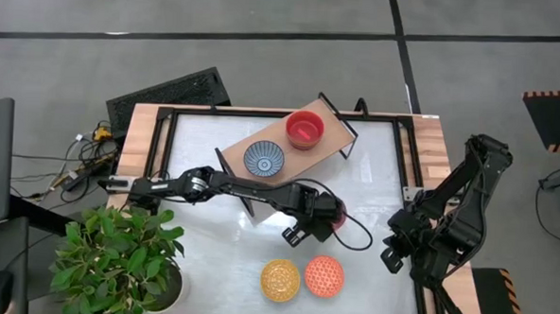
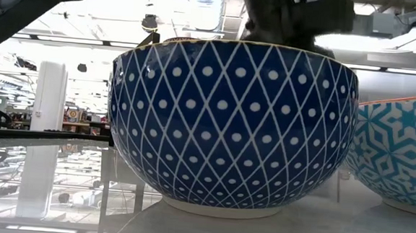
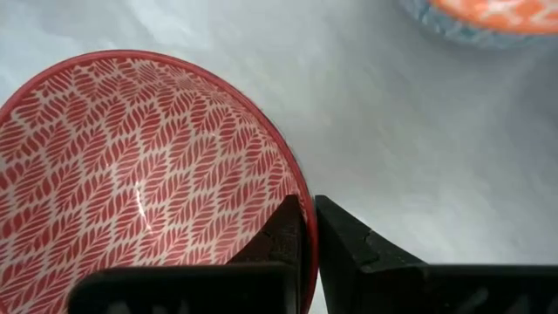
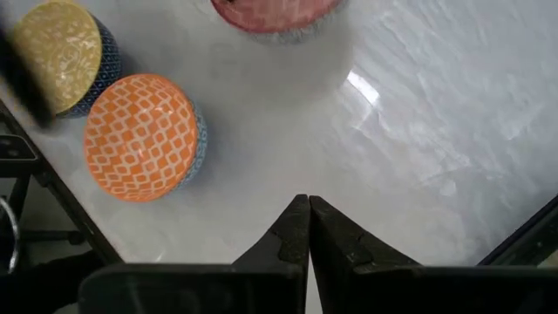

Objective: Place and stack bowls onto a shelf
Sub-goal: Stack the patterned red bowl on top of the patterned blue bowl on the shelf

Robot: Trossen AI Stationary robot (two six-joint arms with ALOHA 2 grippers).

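My left gripper (image 1: 327,218) (image 3: 307,205) reaches out to the middle of the table and is shut on the pink patterned bowl (image 1: 338,214) (image 3: 131,174). The light-wood shelf (image 1: 330,138) lies slantwise at the far side, with the blue-white bowl (image 1: 264,159) and the plain red-orange bowl (image 1: 305,130) standing on it. The yellow bowl (image 1: 279,280) (image 4: 61,57) and orange bowl (image 1: 323,275) (image 4: 139,135) stand side by side on the table near its near edge. My right gripper (image 1: 389,256) (image 4: 307,205) waits shut at the table's right side, over bare tabletop. My left gripper pinches the pink bowl's rim (image 3: 305,218), one finger inside the bowl and one outside. The fingers come from above, slanting from the table's left. The bowl sits mouth up; I cannot tell whether its base is on the table.
A potted plant (image 1: 115,259) stands at the near left corner. A black frame (image 1: 168,124) borders the white tabletop (image 1: 383,171). In the low view the yellow bowl's blue outside (image 2: 233,125) fills the picture, the orange bowl's teal outside (image 2: 401,157) beside it.
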